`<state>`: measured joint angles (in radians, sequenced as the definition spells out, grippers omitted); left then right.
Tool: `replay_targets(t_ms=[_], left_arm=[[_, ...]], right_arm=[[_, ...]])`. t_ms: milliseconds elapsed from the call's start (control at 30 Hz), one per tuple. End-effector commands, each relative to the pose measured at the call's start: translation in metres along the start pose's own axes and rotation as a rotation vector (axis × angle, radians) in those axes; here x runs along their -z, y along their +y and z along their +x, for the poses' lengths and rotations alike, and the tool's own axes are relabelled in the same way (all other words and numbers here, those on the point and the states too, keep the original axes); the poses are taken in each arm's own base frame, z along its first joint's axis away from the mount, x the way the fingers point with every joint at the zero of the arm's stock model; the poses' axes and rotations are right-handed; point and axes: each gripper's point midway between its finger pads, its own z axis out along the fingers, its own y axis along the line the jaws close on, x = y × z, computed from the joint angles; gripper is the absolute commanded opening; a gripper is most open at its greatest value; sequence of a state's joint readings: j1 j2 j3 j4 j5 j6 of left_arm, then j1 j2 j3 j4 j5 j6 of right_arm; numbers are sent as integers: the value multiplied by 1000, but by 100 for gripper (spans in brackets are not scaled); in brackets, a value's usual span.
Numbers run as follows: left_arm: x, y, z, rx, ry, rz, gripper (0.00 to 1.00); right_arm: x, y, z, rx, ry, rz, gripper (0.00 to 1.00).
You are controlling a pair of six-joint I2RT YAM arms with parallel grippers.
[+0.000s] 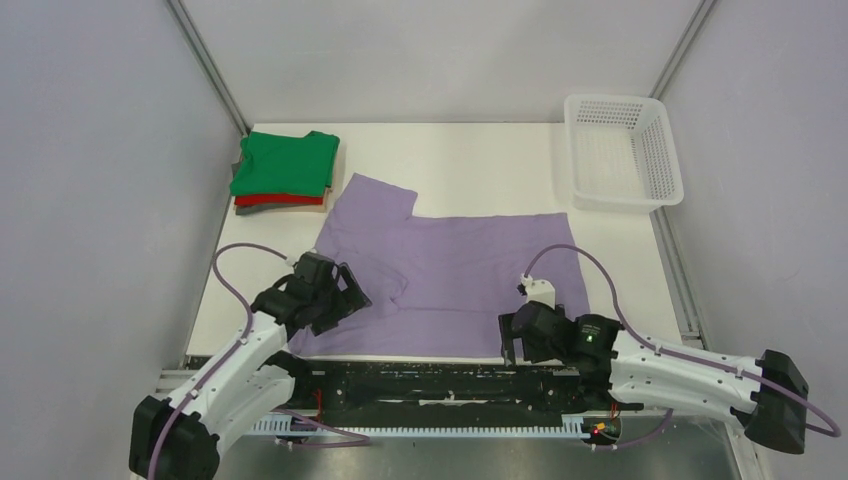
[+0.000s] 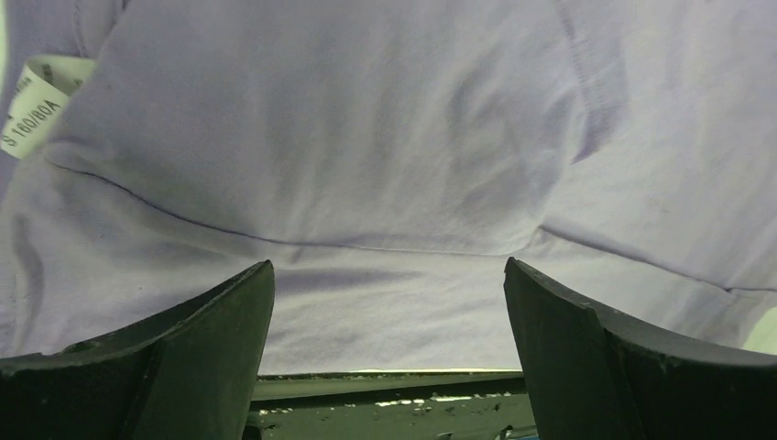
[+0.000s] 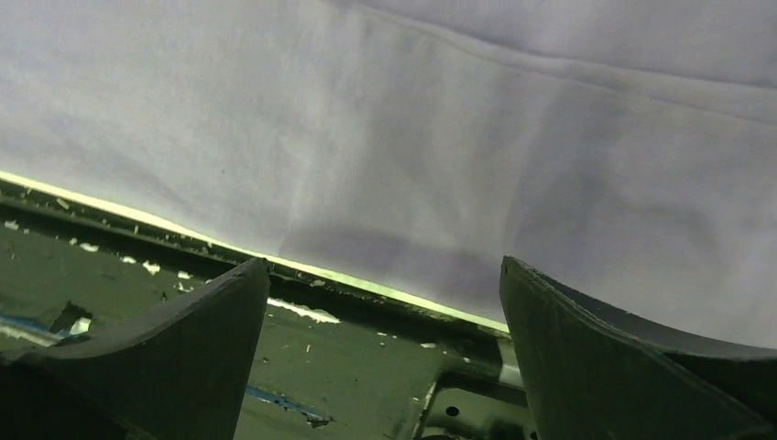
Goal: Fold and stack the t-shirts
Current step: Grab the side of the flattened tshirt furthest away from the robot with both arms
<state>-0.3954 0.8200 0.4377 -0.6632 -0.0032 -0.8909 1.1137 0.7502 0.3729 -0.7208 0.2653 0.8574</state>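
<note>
Left jaws and right jaws gaped wide, empty, at the desk's (image 1: 480, 160) near edge; the lilac t-shirt (image 1: 450, 270) lay flat just beyond both, long axis along that edge, collar end leftward.

- A purple t-shirt (image 1: 470, 270) lies spread on the white desk (image 1: 480, 170).
- Folded t-shirts (image 1: 285, 170) sit piled far left, green on top.
- A white basket (image 1: 612, 99) stands far right.

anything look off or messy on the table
Nothing spilled or damaged. The lilac shirt lies rumpled at its near-left side, its size label flipped out. The folded stack is slightly uneven: the red shirt and grey shirt peek from under the green shirt.
</note>
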Motion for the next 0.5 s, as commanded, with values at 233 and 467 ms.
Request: replay_targets(t_ms=[233, 467], left_arm=[[61, -75, -99, -93, -267, 68, 100], [46, -118, -163, -148, -323, -39, 100]], right_arm=[[45, 37, -138, 0, -464, 43, 98], [53, 9, -211, -116, -678, 121, 98]])
